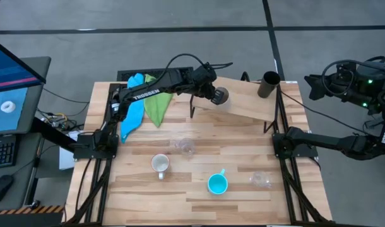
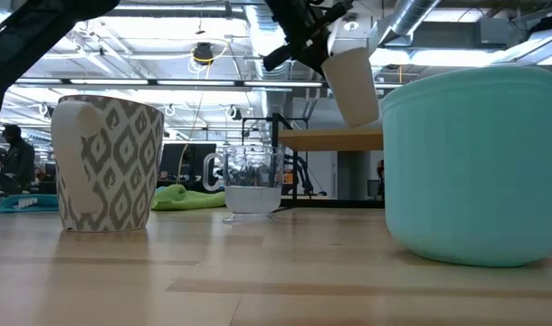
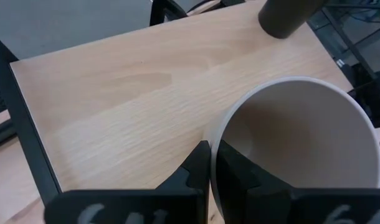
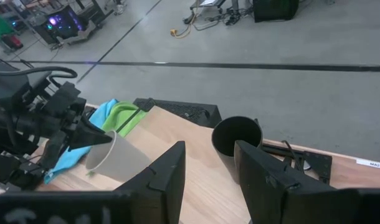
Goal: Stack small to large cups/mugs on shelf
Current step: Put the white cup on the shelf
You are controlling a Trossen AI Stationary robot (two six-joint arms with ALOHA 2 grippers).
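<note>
Left gripper (image 1: 213, 93), clamped on the tilted beige tumbler (image 1: 221, 96), hangs above the shelf (image 1: 243, 101) at upper centre, apparently left of the black cup (image 1: 268, 84); right gripper (image 4: 209, 163) spread, empty.

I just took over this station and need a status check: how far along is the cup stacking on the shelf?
Early. Done: only the black cup stands on the shelf. In hand: the left gripper is shut on the beige tumbler's rim, holding it tilted above the shelf. Left: the patterned mug, cyan mug and two clear cups sit on the table; nothing is stacked yet. The right gripper waits open by the shelf.
</note>
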